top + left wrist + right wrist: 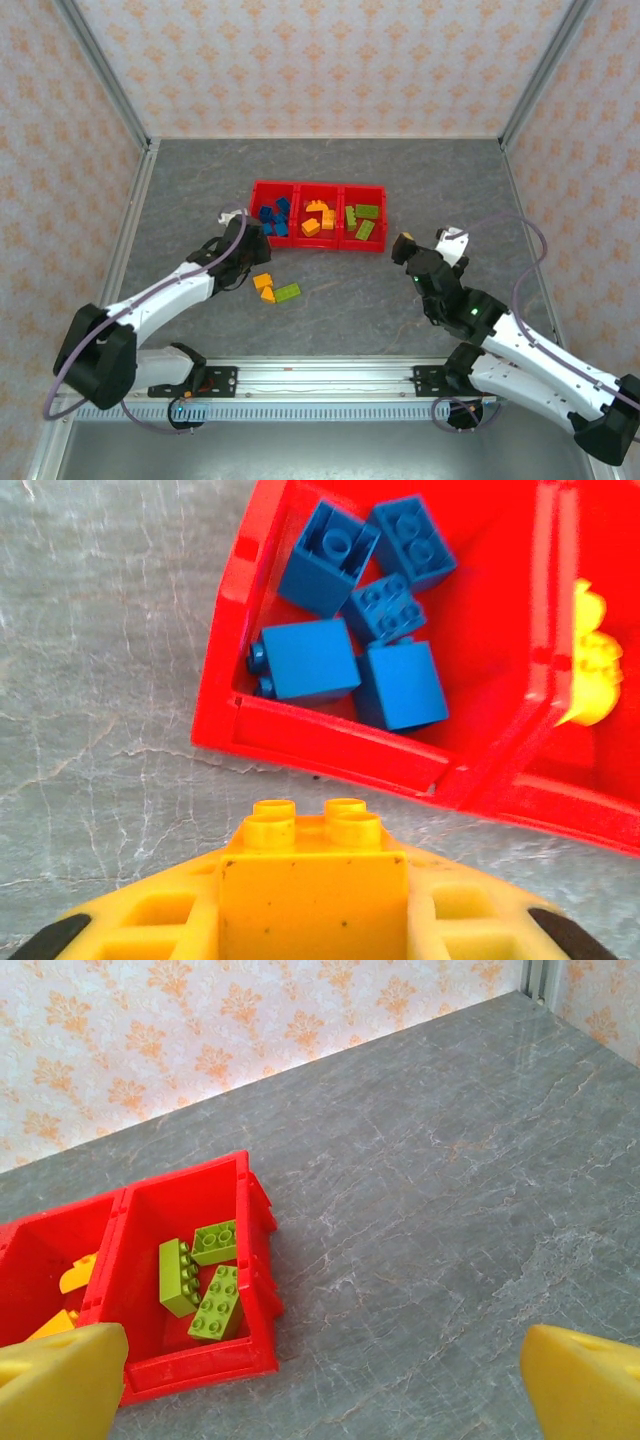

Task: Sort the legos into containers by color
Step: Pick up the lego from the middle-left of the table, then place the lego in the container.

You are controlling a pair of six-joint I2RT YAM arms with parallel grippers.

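Observation:
My left gripper [246, 243] sits just in front of the left end of the red containers [320, 184], shut on an orange-yellow lego [312, 875] that shows studs-forward between its fingers [150, 920]. Blue legos [350, 655] lie in the left bin [330, 742], orange-yellow ones [320, 217] in the middle bin, and lime green ones [205, 1280] in the right bin [200, 1372]. Two orange-yellow legos [264, 286] and a green lego [288, 292] lie loose on the table. My right gripper [428, 246] [325, 1390] hangs open to the right of the bins with nothing between its fingertips.
The grey table [400, 310] is walled by patterned panels with metal posts [105, 75] at the corners. The loose legos lie close under the left arm [170, 295]. A rail [320, 375] runs along the near edge.

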